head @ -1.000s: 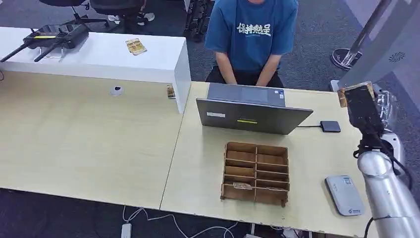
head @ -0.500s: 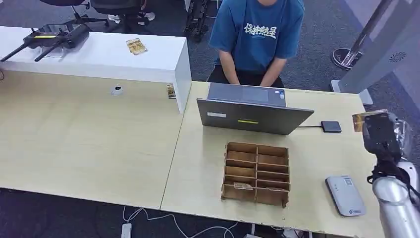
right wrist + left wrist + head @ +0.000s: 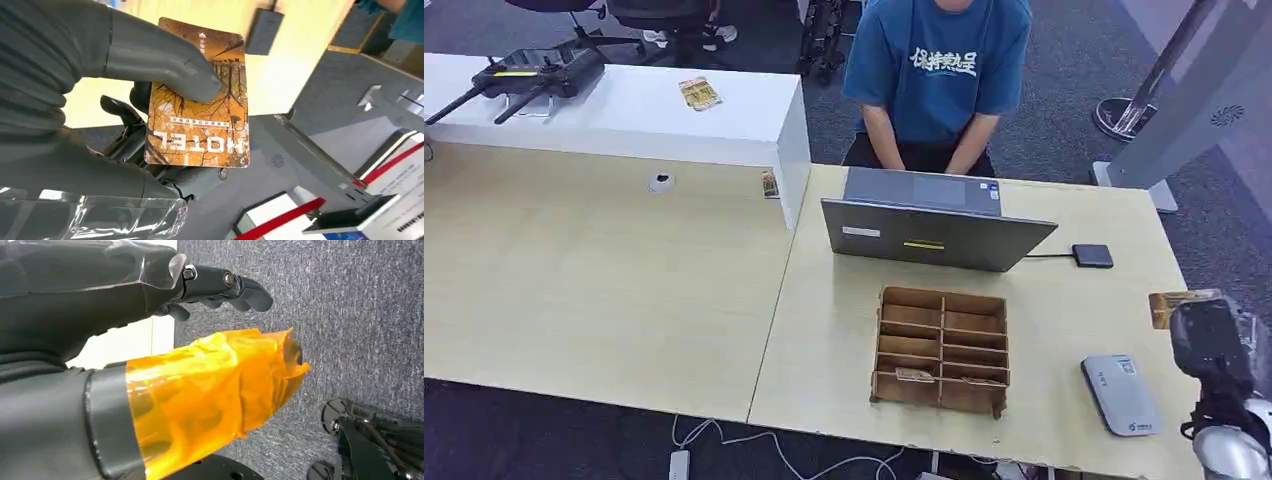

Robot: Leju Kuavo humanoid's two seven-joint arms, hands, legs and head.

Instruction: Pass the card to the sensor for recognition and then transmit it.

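Right hand (image 3: 125,100) pinches the orange printed hotel card (image 3: 200,100) at the table edge, near the grey flat card sensor (image 3: 1120,393). Left hand (image 3: 150,285) fingers apart, holding nothing.

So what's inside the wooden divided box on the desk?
The wooden divided box holds two small cards, one in a front-left and one in a front-right compartment. The other compartments look empty, though the dividers hide parts of their floors from the head view.

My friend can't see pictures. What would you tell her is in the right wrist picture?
A grey robot hand pinches an orange card printed with bare trees and the word HOTEL, thumb pressed on its face. Behind it are a pale wooden table and grey carpet.
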